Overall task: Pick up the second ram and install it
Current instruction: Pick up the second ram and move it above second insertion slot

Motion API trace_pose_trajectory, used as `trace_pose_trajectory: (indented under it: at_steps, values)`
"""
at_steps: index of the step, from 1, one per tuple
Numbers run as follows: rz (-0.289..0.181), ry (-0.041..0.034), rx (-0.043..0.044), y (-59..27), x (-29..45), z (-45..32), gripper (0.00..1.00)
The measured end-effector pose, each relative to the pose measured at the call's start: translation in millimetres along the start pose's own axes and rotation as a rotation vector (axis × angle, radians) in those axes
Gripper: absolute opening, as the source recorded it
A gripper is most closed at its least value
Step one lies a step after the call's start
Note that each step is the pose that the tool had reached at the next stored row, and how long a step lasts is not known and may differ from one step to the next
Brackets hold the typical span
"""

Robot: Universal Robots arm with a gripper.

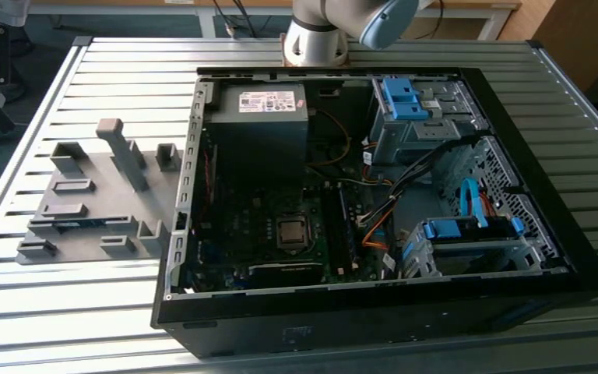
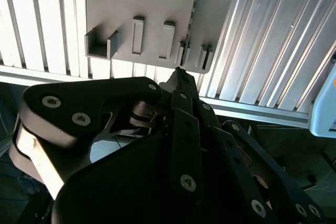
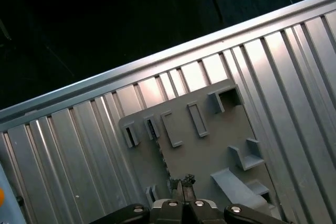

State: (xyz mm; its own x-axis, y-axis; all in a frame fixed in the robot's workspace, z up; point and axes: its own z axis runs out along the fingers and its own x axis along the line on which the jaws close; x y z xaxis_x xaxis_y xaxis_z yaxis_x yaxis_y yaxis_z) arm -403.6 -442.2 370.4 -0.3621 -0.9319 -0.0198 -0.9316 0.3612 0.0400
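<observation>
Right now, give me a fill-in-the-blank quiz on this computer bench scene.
The grey holder tray lies on the exterior view's ____ of the computer case. In both wrist views the gripper hangs above the ____, not the case. The drive brackets inside the case are coloured ____.
Missing words: left; tray; blue.

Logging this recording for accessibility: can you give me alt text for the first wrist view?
The gripper, its fingertips closed together, points down at a grey holder tray with raised blocks and slots, which lies on a ribbed metal table. Beyond the table's edge the floor is dark.
</observation>
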Motion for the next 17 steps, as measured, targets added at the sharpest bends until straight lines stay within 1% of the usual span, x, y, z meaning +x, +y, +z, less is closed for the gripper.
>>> trace_pose_trajectory:
  at_steps: [12,14,17]
  values:
    - [-0.001,-0.0001,-0.0001,0.0,0.0,0.0,0.11]
    - [-0.008,0.0,-0.0002,0.0,0.0,0.0,0.11]
    - [-0.035,0.0008,-0.0008,0.0,0.0,0.2,0.11]
